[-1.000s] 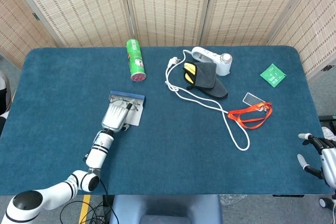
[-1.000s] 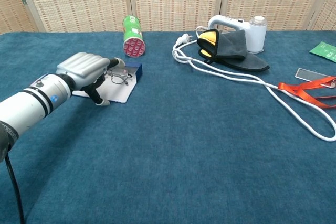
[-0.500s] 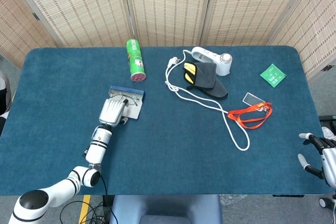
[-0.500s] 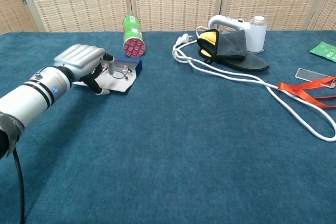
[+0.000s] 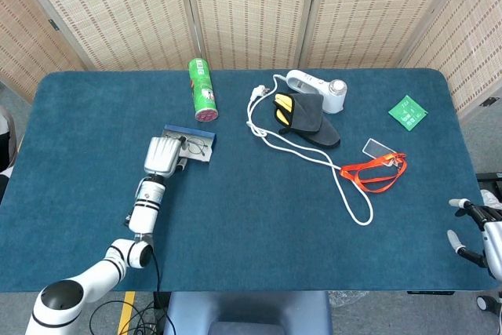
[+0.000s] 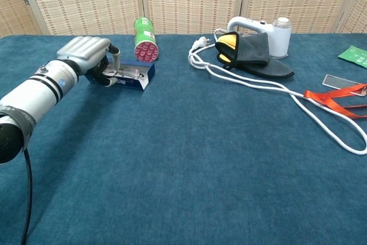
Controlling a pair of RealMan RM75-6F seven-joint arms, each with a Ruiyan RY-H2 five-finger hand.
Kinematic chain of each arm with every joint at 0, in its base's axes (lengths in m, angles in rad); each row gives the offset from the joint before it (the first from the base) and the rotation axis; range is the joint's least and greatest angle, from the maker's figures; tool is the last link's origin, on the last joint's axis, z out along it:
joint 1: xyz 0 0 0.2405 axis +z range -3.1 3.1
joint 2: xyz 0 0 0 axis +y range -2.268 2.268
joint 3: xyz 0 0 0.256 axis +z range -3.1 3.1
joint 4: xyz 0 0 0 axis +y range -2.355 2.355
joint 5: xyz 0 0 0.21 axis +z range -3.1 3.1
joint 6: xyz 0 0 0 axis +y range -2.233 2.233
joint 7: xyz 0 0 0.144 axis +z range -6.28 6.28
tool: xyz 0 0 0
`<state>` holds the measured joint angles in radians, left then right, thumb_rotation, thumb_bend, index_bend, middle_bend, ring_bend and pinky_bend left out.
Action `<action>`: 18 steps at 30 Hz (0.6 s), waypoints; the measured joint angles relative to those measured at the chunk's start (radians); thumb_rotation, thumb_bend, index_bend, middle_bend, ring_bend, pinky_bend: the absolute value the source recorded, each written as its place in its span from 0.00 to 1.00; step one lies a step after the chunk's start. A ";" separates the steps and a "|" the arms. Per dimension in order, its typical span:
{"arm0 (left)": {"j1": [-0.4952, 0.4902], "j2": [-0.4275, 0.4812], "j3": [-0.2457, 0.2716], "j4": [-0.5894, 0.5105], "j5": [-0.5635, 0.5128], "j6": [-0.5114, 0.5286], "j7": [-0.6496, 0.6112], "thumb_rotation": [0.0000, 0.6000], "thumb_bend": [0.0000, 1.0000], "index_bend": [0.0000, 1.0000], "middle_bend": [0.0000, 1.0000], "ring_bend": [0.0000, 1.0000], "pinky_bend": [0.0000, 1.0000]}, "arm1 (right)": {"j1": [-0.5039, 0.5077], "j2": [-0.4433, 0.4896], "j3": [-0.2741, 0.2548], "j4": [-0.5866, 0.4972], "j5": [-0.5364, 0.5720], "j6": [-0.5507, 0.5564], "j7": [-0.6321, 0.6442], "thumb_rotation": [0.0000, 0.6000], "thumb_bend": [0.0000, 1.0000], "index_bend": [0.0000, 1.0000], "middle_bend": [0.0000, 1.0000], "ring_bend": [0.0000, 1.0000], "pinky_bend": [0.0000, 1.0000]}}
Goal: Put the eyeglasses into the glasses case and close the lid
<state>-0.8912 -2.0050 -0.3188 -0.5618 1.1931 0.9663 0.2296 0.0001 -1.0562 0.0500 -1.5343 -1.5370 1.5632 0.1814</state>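
The glasses case [image 5: 198, 147] [image 6: 136, 78] lies left of the table's middle, blue outside and white inside. The thin-framed eyeglasses [image 5: 197, 145] [image 6: 129, 72] rest inside it. My left hand [image 5: 162, 156] [image 6: 90, 55] grips the case's near flap, the lid, thumb on its outer side and fingers over its edge, and holds it tilted up over the glasses. My right hand [image 5: 475, 226] hangs past the table's right front corner, fingers apart, holding nothing; the chest view does not show it.
A green can [image 5: 203, 89] [image 6: 144, 39] lies just behind the case. Further right are a white handheld device [image 5: 317, 86] [image 6: 259, 30], a dark cloth [image 5: 309, 118], a white cable [image 5: 315, 156], an orange lanyard [image 5: 376, 172] and a green packet [image 5: 408, 111].
My left hand has moved away from me, lifting the flat white lid up and folding it over the glasses. The right hand has barely moved.
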 measured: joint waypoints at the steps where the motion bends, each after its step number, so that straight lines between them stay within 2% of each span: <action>1: -0.004 -0.007 0.000 0.013 0.000 -0.005 -0.001 1.00 0.39 0.52 0.89 0.87 0.97 | -0.001 0.000 0.000 0.001 0.001 0.000 0.000 1.00 0.32 0.29 0.44 0.41 0.37; 6: -0.019 -0.038 0.013 0.081 0.008 -0.024 0.003 1.00 0.40 0.53 0.89 0.87 0.97 | -0.003 0.002 0.000 0.003 0.004 0.000 0.003 1.00 0.32 0.29 0.44 0.42 0.37; 11: -0.026 -0.064 0.022 0.139 0.015 -0.039 -0.002 1.00 0.42 0.62 0.90 0.87 0.97 | -0.004 0.002 0.001 0.004 0.005 0.001 0.005 1.00 0.32 0.29 0.44 0.42 0.37; 18: 0.007 -0.042 0.048 0.096 0.048 0.013 -0.049 1.00 0.43 0.69 0.90 0.87 0.97 | -0.003 0.000 0.002 0.006 0.002 0.001 0.008 1.00 0.32 0.29 0.44 0.42 0.37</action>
<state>-0.8842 -2.0471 -0.2711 -0.4655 1.2408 0.9792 0.1807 -0.0034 -1.0559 0.0516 -1.5286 -1.5353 1.5645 0.1891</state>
